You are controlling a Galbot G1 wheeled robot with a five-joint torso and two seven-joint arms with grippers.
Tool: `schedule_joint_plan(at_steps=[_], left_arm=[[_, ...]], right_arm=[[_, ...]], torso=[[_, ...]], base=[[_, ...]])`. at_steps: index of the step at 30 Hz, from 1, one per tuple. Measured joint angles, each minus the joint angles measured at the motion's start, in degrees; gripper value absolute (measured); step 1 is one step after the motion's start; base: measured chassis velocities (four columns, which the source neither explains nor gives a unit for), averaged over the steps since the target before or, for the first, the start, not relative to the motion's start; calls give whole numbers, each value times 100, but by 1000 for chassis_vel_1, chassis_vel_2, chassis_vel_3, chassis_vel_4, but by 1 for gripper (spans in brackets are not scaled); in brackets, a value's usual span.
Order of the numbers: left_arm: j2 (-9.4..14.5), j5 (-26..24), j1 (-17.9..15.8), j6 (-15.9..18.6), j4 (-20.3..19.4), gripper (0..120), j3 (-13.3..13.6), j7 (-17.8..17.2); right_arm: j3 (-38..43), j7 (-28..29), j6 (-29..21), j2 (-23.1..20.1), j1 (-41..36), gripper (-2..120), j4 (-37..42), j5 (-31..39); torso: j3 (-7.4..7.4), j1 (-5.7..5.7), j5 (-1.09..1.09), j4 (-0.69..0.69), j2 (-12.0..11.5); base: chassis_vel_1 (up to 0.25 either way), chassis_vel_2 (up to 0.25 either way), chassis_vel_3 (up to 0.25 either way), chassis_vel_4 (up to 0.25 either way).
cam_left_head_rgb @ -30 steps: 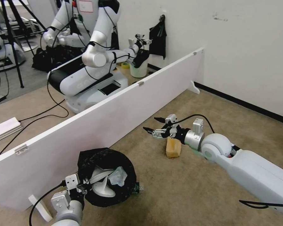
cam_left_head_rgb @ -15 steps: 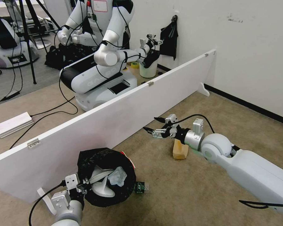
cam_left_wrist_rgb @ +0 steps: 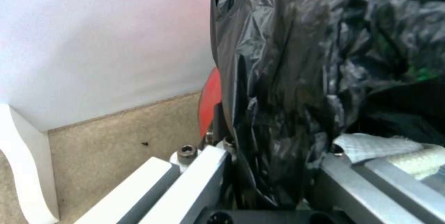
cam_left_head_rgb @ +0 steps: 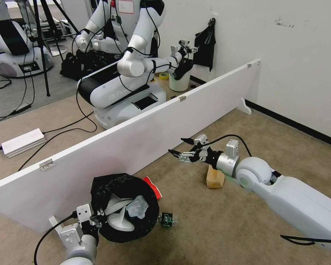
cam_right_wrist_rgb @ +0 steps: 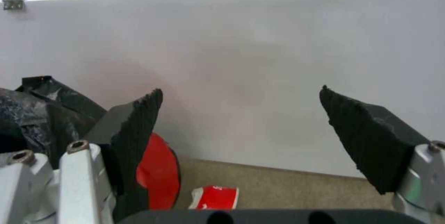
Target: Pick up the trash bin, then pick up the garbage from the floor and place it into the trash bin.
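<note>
The trash bin (cam_left_head_rgb: 125, 208), red-bodied and lined with a crinkly black bag (cam_left_wrist_rgb: 297, 78), sits at the lower left of the head view, close to the white partition board (cam_left_head_rgb: 136, 140). White slippers (cam_left_head_rgb: 117, 215) and a pale crumpled piece (cam_left_head_rgb: 137, 207) lie inside it. The left gripper (cam_left_head_rgb: 95, 219) grasps the bin's near rim, fingers clenched on the liner. On the carpet (cam_left_head_rgb: 209, 228) just right of the bin lie a green-labelled bottle (cam_left_head_rgb: 168, 219) and a red-white packet (cam_left_head_rgb: 152, 186). At centre right, the right gripper (cam_left_head_rgb: 180, 147) hangs above the floor with fingers spread wide, holding nothing; a tan paper bag (cam_left_head_rgb: 214, 177) stands beneath its wrist.
</note>
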Motion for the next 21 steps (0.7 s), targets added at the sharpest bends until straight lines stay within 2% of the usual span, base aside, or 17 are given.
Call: schedule_joint_plan(at_steps=[21], left_arm=[[2,-25,-17,28,-4,0,-13,42]], right_arm=[[-14,-19,-11,11,5,88,-18,5]], torso=[[0,0,0,0,0]], base=[[0,0,0,0]])
